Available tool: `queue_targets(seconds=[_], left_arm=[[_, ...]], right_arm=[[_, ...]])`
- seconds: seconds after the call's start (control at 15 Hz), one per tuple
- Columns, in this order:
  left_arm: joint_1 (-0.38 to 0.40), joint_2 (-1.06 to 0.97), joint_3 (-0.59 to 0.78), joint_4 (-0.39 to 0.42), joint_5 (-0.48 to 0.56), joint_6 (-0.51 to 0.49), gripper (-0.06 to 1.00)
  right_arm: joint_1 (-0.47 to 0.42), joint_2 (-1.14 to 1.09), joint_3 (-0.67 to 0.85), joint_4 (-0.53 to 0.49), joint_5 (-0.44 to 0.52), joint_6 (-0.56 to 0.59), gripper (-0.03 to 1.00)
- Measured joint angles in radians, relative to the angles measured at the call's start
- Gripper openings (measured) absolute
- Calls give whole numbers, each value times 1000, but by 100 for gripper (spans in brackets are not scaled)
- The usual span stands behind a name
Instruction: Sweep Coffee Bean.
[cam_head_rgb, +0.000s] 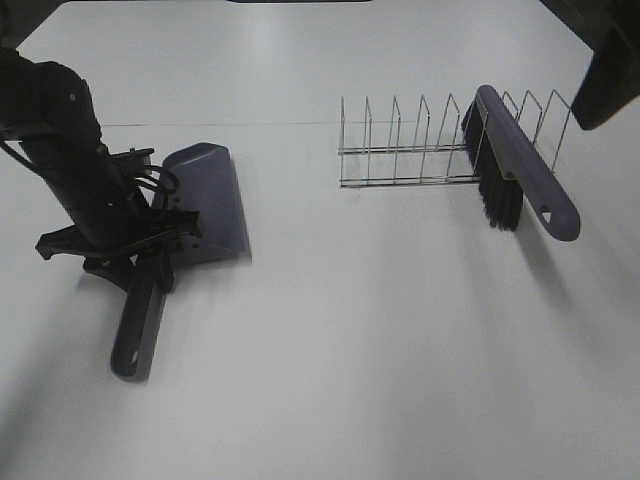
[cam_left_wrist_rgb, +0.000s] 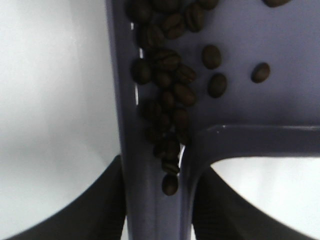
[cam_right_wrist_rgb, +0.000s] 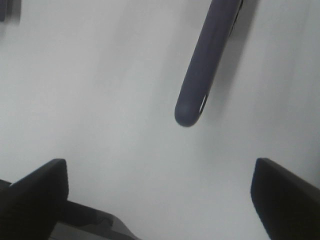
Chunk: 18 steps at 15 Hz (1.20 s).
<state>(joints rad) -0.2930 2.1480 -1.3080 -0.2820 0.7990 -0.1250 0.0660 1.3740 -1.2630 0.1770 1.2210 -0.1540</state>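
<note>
The purple dustpan (cam_head_rgb: 208, 200) lies on the white table at the left, and my left gripper (cam_head_rgb: 150, 243) is shut on its handle (cam_head_rgb: 138, 330). In the left wrist view the dark fingers (cam_left_wrist_rgb: 75, 212) flank that handle, and several coffee beans (cam_left_wrist_rgb: 167, 95) lie heaped along the inner wall of the dustpan (cam_left_wrist_rgb: 250, 30). The purple brush (cam_head_rgb: 520, 165) with black bristles leans on the wire rack (cam_head_rgb: 400, 150) at the right. My right gripper (cam_right_wrist_rgb: 160, 200) hangs open and empty above the table, short of the end of the brush handle (cam_right_wrist_rgb: 192, 105).
The right arm (cam_head_rgb: 605, 75) shows as a dark shape at the far right corner, above the rack. White tabletop (cam_head_rgb: 380, 340) stretches between the dustpan and the rack and toward the front edge.
</note>
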Motion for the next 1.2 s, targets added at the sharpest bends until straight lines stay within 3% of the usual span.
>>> queue_targets(seconds=[0.33, 0.4, 0.6, 0.67, 1.0, 1.2], left_arm=[[0, 1, 0, 0, -14, 18, 35], [0, 1, 0, -5, -19, 19, 42], [0, 0, -10, 6, 4, 20, 88], [0, 0, -10, 14, 19, 21, 92], [0, 0, -9, 110, 242, 22, 95], [0, -10, 3, 146, 288, -15, 95]], right_arm=[[0, -282, 212, 1, 0, -2, 87], [0, -335, 253, 1, 0, -2, 87], [0, -492, 394, 1, 1, -2, 87], [0, -533, 437, 1, 1, -2, 87], [0, -752, 642, 0, -58, -5, 86], [0, -837, 745, -2, -102, -27, 86]])
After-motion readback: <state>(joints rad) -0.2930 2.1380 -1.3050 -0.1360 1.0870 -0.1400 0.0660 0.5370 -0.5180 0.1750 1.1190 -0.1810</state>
